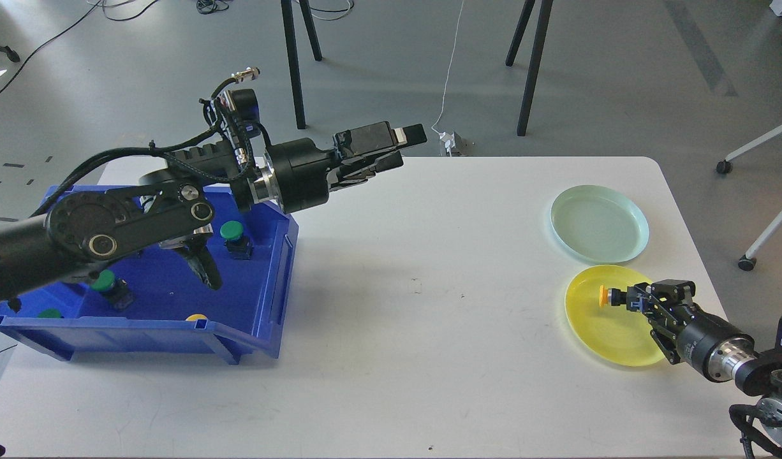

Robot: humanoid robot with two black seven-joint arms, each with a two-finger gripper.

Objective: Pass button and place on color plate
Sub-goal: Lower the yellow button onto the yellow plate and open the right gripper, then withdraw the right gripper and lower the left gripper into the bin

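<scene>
Since there is only the head view to go on, I read everything from it: the button (611, 296) in play has a yellow cap on a small dark body, and I judge it light, rigid plastic, not fragile, a bit slick on the domed cap, so the squarer dark body is the place to pinch it, not the cap. My right gripper (634, 298) has it exactly there, fingers closed narrowly on the dark body with the cap poking out to the left, over the yellow plate (604, 331); whether the button touches the plate surface or hangs just above it I cannot tell. The pale green plate (599, 223) sits just beyond, empty. My left gripper (397, 150) is held up over the white table (429, 287) near its far edge, beside the blue bin (263, 319), fingers opened wide with nothing between them. In the bin I see green-capped buttons (233, 233) and a sliver of another yellow cap (196, 317) near the front wall. Judging by this, the handover is done and the placing is at its end; release should be gentle because the button may roll on its cap.
</scene>
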